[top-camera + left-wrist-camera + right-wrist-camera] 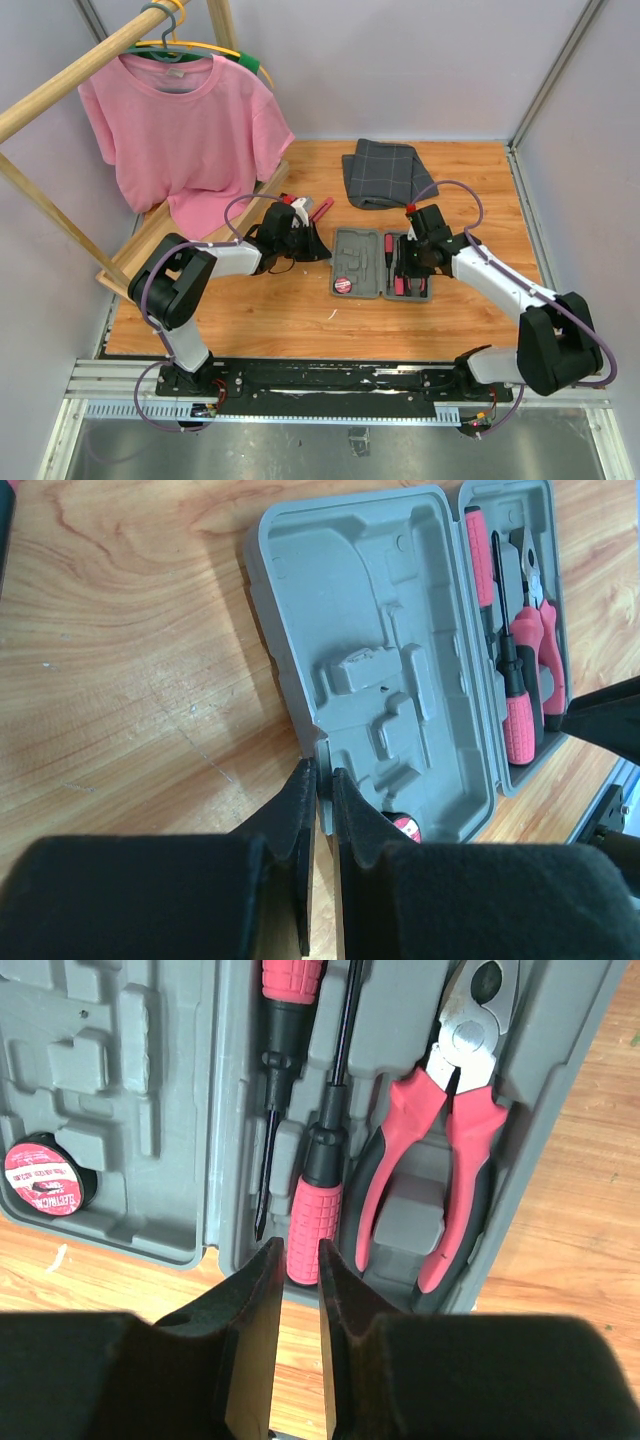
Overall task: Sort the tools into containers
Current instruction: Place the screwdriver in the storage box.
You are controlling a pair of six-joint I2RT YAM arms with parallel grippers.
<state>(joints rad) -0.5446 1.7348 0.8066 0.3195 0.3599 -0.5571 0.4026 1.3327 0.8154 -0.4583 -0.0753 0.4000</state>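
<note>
An open grey tool case (362,262) lies mid-table. Its right half holds two red-handled screwdrivers (318,1225) and red pliers (450,1160). A roll of electrical tape (42,1185) sits in the left half. My left gripper (325,772) is shut on the rim of the case's left half (380,670), about midway along its left edge. My right gripper (301,1250) hovers over the lower screwdriver's handle end. Only a narrow slit shows between its fingers and nothing is held in it. A red-handled tool (320,208) lies on the wood behind my left gripper (320,248).
A folded grey cloth (385,172) lies at the back of the table. A pink T-shirt (185,130) hangs from a wooden rack (150,240) at the left. White walls close in the right and back edges.
</note>
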